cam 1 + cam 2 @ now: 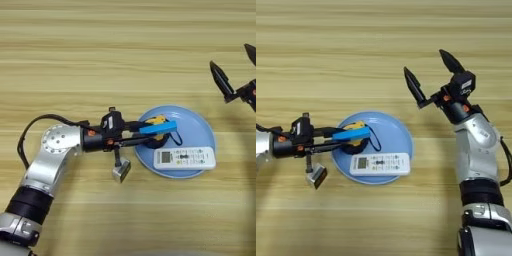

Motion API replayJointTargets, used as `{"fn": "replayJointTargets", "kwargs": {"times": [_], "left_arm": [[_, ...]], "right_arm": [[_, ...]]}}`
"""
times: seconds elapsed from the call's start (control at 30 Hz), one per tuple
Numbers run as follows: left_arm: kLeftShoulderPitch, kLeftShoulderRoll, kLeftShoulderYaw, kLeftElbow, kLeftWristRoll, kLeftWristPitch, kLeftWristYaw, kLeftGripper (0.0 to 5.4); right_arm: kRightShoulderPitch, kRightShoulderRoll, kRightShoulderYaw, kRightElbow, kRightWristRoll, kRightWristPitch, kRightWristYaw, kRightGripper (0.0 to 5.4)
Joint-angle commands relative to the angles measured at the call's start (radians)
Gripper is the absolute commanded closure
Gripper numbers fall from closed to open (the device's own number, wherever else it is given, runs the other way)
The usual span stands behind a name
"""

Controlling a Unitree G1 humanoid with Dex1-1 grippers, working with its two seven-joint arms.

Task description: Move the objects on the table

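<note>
My left gripper [151, 135] reaches from the left over the near-left rim of the light-blue plate [200, 130] and is shut on the bright-blue bar [159, 128]. The bar lies level just above the plate, over the tape measure. The silver-grey metal block [121, 171] hangs above the wooden table [125, 50] just left of the plate, attached below the left gripper's wrist. My right gripper [424, 61] hangs open above the table, up and to the right of the plate, holding nothing.
On the plate are a yellow-and-black tape measure [158, 120] at the back left and a white remote control [184, 158] along the front edge. My left forearm [52, 155] slants in from the bottom-left corner.
</note>
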Motion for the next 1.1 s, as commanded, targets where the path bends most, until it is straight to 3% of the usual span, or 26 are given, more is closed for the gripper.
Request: {"fn": "replayJointTargets", "kwargs": {"times": [0.03,0.4,0.8,1.1], "left_arm": [[-0.010,0.007,-0.007,0.007,0.011,-0.016,-0.001,4.68],[-0.016,0.008,-0.016,0.012,0.010,-0.025,-0.003,4.68],[-0.017,0.007,-0.020,0.013,0.012,-0.028,-0.001,4.68],[-0.013,0.010,-0.021,0.006,0.011,-0.026,-0.003,4.68]], "right_arm": [[0.017,-0.032,0.029,-0.080,0.033,0.048,0.076,0.00],[0.089,-0.116,0.144,-0.255,0.045,0.195,0.267,0.00],[0.050,-0.201,0.245,-0.283,-0.018,0.283,0.400,0.00],[0.010,-0.222,0.311,-0.276,-0.070,0.302,0.450,0.00]]}}
